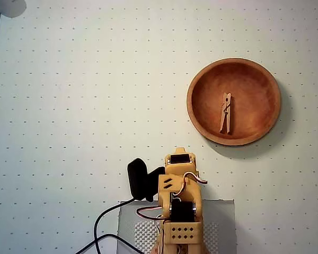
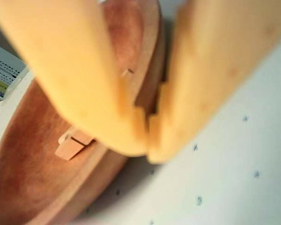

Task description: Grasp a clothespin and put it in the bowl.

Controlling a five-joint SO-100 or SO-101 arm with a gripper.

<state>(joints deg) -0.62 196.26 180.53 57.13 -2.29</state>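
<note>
You'll find hardly any readable text, and no readable brand or number, in either view. The closest thing is a small pale object (image 2: pixel 2 70) at about 9 o'clock in the wrist view, at the picture's left edge just outside the bowl (image 2: pixel 33 187): it carries rows of tiny dark marks and a yellow band, but most are too blurred for you to make out more than a few letters, such as "FACTURING". The table (image 1: pixel 95 79) shows only a regular grid of small dots, no lettering. The arm's yellow body in the overhead view bears no legible label.
</note>
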